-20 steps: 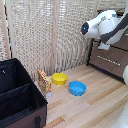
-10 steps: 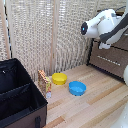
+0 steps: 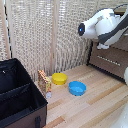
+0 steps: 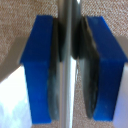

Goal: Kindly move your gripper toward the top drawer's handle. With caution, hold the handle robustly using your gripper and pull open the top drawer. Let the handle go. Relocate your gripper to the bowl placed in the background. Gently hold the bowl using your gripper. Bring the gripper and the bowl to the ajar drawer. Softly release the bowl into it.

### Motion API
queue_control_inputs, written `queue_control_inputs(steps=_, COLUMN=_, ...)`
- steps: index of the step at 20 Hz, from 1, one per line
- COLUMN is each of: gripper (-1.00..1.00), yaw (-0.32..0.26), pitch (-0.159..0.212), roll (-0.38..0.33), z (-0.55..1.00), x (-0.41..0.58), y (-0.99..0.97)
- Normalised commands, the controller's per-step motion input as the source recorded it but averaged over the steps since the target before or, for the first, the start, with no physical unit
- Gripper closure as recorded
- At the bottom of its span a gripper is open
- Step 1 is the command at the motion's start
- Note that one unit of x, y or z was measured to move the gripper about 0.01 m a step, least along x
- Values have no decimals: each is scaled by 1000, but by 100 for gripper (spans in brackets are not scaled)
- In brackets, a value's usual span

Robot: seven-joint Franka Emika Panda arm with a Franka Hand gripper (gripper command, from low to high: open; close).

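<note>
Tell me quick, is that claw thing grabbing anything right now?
The gripper: closed, its blue pads clamped on the handle, the slim silver bar running between them.

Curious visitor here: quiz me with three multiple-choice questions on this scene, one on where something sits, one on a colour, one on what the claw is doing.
1. Where is the yellow bowl?
A. in the drawer
B. on the wooden table top beside the blue bowl
C. in the black bin

2. What colour are the gripper pads?
A. blue
B. red
C. white

3. What is the gripper doing?
A. hanging open
B. holding a bowl
C. clamped on the silver handle

Answers: 1 B, both bowls rest on the table top; 2 A, the wrist view shows blue pads; 3 C, the bar sits pinched between them.
</note>
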Motion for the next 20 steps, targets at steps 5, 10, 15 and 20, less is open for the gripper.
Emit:
queue_control_inputs(steps=5, gripper=100, yaw=-124, pitch=0, roll=-13, z=1, x=128, y=734)
queue_control_inputs(steps=10, gripper=100, yaw=-146, pitch=0, roll=-19, z=17, x=74, y=791)
queue_control_inputs(steps=15, gripper=100, yaw=-81, pitch=2, roll=-34, z=39, x=525, y=215)
queue_control_inputs(steps=20, gripper=-100, yaw=0, pitch=9, roll=-27, z=5, x=253, y=8)
